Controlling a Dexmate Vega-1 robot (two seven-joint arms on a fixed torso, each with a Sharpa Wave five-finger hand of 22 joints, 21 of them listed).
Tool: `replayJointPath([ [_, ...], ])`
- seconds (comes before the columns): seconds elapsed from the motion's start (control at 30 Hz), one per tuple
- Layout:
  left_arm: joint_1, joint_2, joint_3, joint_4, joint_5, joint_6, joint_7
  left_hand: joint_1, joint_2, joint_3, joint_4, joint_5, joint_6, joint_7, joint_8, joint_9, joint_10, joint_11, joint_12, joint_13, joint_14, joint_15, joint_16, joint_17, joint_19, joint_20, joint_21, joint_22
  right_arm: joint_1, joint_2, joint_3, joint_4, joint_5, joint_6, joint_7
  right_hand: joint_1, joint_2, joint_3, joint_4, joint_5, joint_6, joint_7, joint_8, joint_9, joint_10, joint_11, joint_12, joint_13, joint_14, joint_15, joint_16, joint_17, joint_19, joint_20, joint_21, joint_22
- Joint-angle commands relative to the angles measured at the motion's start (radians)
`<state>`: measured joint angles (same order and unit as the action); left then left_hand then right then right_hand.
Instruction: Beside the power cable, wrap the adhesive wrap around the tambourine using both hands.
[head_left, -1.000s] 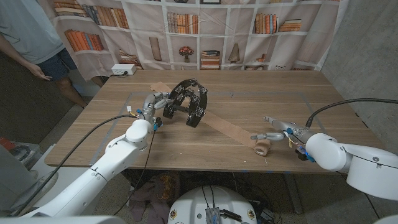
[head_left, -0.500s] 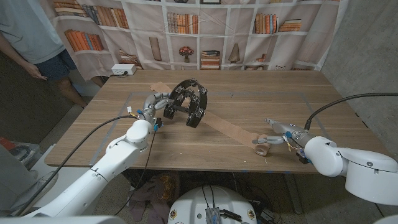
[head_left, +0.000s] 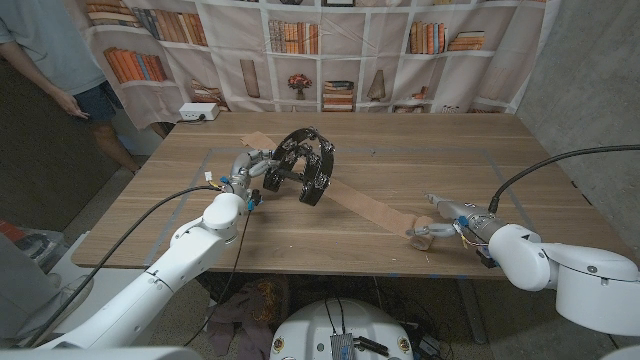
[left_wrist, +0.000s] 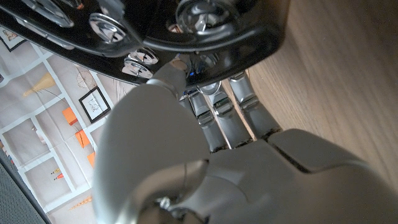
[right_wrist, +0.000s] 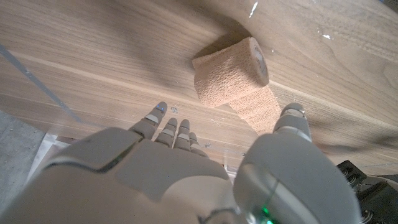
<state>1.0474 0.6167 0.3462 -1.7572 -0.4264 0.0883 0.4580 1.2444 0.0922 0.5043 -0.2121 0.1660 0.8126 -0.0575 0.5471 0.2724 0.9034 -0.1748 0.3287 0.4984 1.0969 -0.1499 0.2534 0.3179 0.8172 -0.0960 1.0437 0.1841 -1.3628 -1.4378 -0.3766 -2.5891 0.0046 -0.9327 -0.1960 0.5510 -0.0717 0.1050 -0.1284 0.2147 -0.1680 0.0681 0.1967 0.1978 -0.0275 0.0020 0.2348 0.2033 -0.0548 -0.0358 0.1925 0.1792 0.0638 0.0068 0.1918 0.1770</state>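
Over the last second the right hand (head_left: 437, 225) has moved only slightly, and the roll of wrap (head_left: 421, 234) has stayed in about the same place near the front edge, paying out no more strip. The tambourine (head_left: 303, 163) has stayed put, standing on its rim left of the table's middle.

The left hand (head_left: 252, 167) grips the tambourine's black frame, its fingers (left_wrist: 217, 106) tucked in against the rim beside the jingles. From there a tan strip (head_left: 365, 208) runs flat across the wooden table (head_left: 420, 150) to the roll near the front edge. The right hand hovers just over the roll with fingers apart, and in the right wrist view nothing is closed on the roll (right_wrist: 231, 78), so it looks empty.

The wrap is probably soft, light and stretchy, clinging to itself, so it should be taken by the roll's sides, not by the loose strip. The tambourine looks stiff and light and likely to tip, so the frame is the place to hold it. A person (head_left: 55, 55) stands at the far left.
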Motion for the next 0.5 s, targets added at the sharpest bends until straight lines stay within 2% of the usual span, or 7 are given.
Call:
replayJointPath([
  [0.03,0.000,-0.002,0.000,0.008,-0.006,-0.015,-0.007,0.002,0.002,0.070,0.061,0.005,0.012,-0.001,-0.001,0.003,0.004,-0.005,-0.006,0.003,0.058,-0.081,0.004,0.003,-0.007,-0.106,0.009,0.002,0.070,-0.016,-0.109,-0.015,-0.028,-0.017,0.018,0.016,0.004,0.003,-0.009,0.006,-0.035,0.006,0.009,0.001,0.008,0.011,0.010,0.002,0.003,0.001,0.002,0.003,0.007,0.002,0.005,0.003],
  [0.1,-0.001,-0.001,0.003,0.005,-0.002,-0.011,-0.005,0.002,0.001,0.070,0.061,0.005,0.012,-0.001,-0.001,0.003,0.004,-0.005,-0.007,0.003,0.059,-0.082,0.004,0.003,-0.007,-0.106,0.010,0.002,0.080,-0.015,-0.124,-0.015,-0.044,-0.023,0.030,0.019,0.006,0.004,-0.010,0.006,-0.035,0.007,0.009,0.001,0.008,0.011,0.010,0.002,0.006,0.002,0.003,0.003,0.008,0.000,0.006,0.003],
  [0.17,-0.002,0.001,0.004,0.003,-0.005,-0.008,-0.011,0.001,0.001,0.071,0.061,0.005,0.013,0.000,-0.001,0.003,0.003,-0.005,-0.007,0.004,0.059,-0.082,0.005,0.004,-0.008,-0.106,0.011,0.002,0.110,-0.011,-0.166,-0.020,-0.105,-0.047,0.075,0.039,0.019,0.014,-0.015,0.008,-0.036,0.006,0.010,0.001,0.008,0.012,0.010,0.002,0.026,-0.007,0.009,0.004,0.019,-0.006,0.010,0.003],
  [0.27,-0.003,0.005,0.002,0.000,-0.004,-0.001,-0.009,0.001,0.001,0.071,0.061,0.005,0.016,0.000,-0.001,0.003,0.004,-0.007,-0.007,0.004,0.059,-0.082,0.004,0.004,-0.008,-0.106,0.012,0.002,0.117,-0.006,-0.178,-0.017,-0.116,-0.054,0.087,0.065,0.030,0.024,-0.021,0.009,-0.036,0.007,0.012,0.001,0.007,0.008,0.010,0.003,0.048,-0.017,0.014,0.004,0.046,-0.018,0.019,0.004],
  [0.5,-0.009,0.013,0.002,-0.008,-0.002,0.012,-0.010,0.000,0.000,0.072,0.061,0.005,0.015,-0.004,-0.003,0.002,0.006,-0.006,-0.007,0.005,0.060,-0.082,0.004,0.004,-0.009,-0.106,0.015,0.002,0.110,0.001,-0.182,-0.009,-0.112,-0.051,0.075,0.077,0.035,0.029,-0.024,0.008,-0.034,0.006,0.013,0.001,0.004,0.008,0.009,0.003,0.051,-0.020,0.013,0.005,0.049,-0.020,0.019,0.005],
])
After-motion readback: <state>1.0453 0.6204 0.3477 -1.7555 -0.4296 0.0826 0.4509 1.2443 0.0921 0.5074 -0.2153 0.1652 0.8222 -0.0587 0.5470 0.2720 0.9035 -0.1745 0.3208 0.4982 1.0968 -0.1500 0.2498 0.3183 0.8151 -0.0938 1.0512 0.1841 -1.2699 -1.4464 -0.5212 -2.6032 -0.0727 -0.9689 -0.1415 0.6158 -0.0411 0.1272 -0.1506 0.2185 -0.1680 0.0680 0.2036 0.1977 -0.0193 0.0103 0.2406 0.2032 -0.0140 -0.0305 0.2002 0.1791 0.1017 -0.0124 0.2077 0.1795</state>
